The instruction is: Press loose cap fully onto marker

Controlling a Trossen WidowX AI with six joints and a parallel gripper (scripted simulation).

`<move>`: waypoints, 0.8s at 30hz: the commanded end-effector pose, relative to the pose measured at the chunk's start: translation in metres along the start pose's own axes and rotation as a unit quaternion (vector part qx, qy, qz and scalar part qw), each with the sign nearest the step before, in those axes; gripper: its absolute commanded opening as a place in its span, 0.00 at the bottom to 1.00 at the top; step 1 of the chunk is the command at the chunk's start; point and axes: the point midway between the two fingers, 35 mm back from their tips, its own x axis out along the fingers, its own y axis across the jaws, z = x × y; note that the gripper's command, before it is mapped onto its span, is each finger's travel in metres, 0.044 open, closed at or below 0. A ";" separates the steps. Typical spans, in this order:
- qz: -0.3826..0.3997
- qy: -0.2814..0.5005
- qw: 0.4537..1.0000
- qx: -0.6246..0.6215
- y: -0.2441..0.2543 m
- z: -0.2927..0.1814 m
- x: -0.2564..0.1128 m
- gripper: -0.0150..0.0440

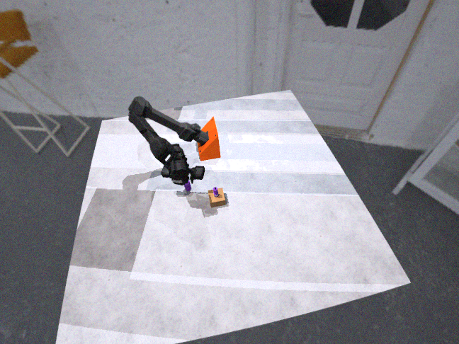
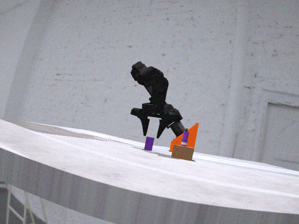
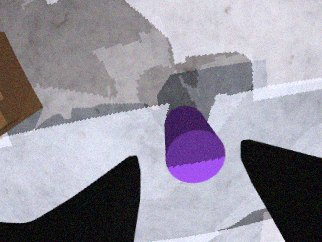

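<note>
Above the loose purple marker cap (image 1: pixel 188 186) (image 2: pixel 149 143) (image 3: pixel 195 152), my hand (image 1: pixel 184 181) (image 2: pixel 151 137) (image 3: pixel 190 157) hangs with its two fingers well parted, nothing between them. Cap upright on the pale surface (image 1: pixel 259 236) (image 2: pixel 135 173) (image 3: pixel 280 30), its top just below fingertip height in the exterior view.

Handling, by guess: light, stiff plastic, smooth enough to slip if pinched off-centre; hardly fragile. Straight sides look the best hold, fingers on opposite flanks, around mid-height or a little above, leaving the lower rim free to pass over the marker. A glancing touch while lowering could topple it. Wrist view puts it between the two fingers sideways, though whether it is centred front to back I cannot tell.

Nearby, to one side: wooden holder block (image 1: pixel 217 199) (image 2: pixel 182 152) (image 3: pixel 17 87), purple marker (image 1: pixel 215 191) (image 2: pixel 184 138) upright in it, uncapped, dark tip up. Block stands apart from the cap, but a wide finger swung that way could knock the marker. Orange wedge-shaped bracket (image 1: pixel 212 146) (image 2: pixel 194 134) lies farther back, by my arm's base; should not obstruct.
</note>
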 end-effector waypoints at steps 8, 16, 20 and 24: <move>-0.004 0.000 1.000 -0.003 -0.001 -0.001 0.020 0.68; -0.005 0.000 1.000 -0.002 -0.002 -0.001 0.032 0.68; -0.006 0.000 1.000 -0.002 -0.003 -0.001 0.037 0.68; -0.006 0.000 1.000 -0.002 -0.003 -0.002 0.038 0.55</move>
